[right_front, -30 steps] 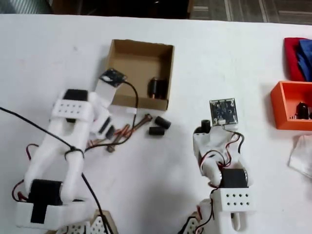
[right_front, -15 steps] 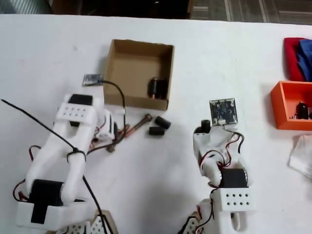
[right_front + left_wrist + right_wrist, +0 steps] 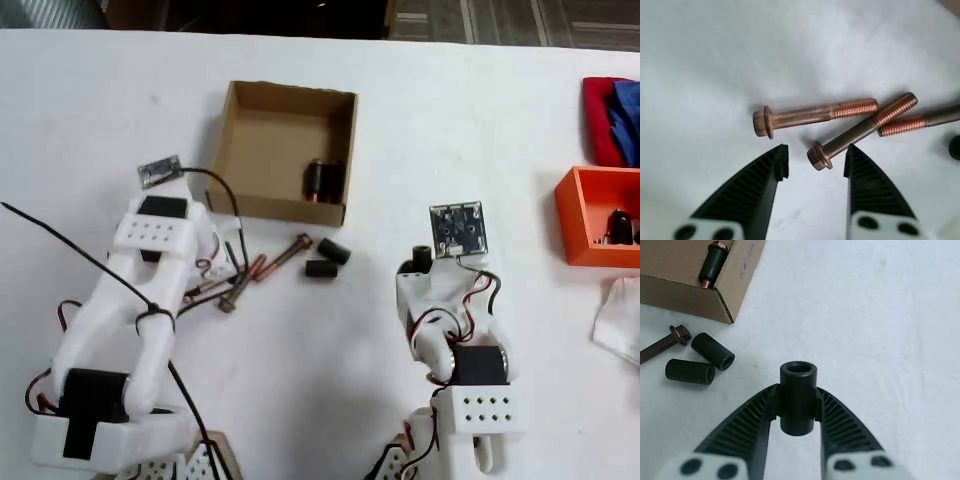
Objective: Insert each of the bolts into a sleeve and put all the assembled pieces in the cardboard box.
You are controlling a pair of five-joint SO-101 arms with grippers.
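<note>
1. Three copper-coloured bolts lie flat on the white counter [image 3: 330,380] in front of the box [image 3: 275,208], each with a flanged hex head, a smooth shank and a threaded end
2. The first bolt [image 3: 820,114] and second bolt [image 3: 867,126] lie at an angle to each other, threads close together and heads fanned apart; the third bolt [image 3: 920,121] points its thread at the same spot
3. The left pincer [image 3: 816,160] hangs over them with its ribbed black jaws wide, holding nothing; the second bolt's head lies between the tips
4. The right pincer [image 3: 796,402] is clamped on the held sleeve [image 3: 798,377], a matte black tube standing upright, long axis vertical, its round bore open at the top
5. Two more tubes lie on their sides just beside each other off the box's corner: the far sleeve [image 3: 712,351], set at a slant with its bore showing, and the near sleeve [image 3: 690,371]; the third bolt's head is just beside the far sleeve, and the held sleeve is to their right, apart from them
6. The box is plain brown cardboard, square and open-topped; the assembled piece [image 3: 318,180] lies on its floor near the corner closest to those tubes, black with copper showing at both ends, long axis running toward the front wall
7. An orange bin [image 3: 590,252] stands at the counter's right edge, well apart
</note>
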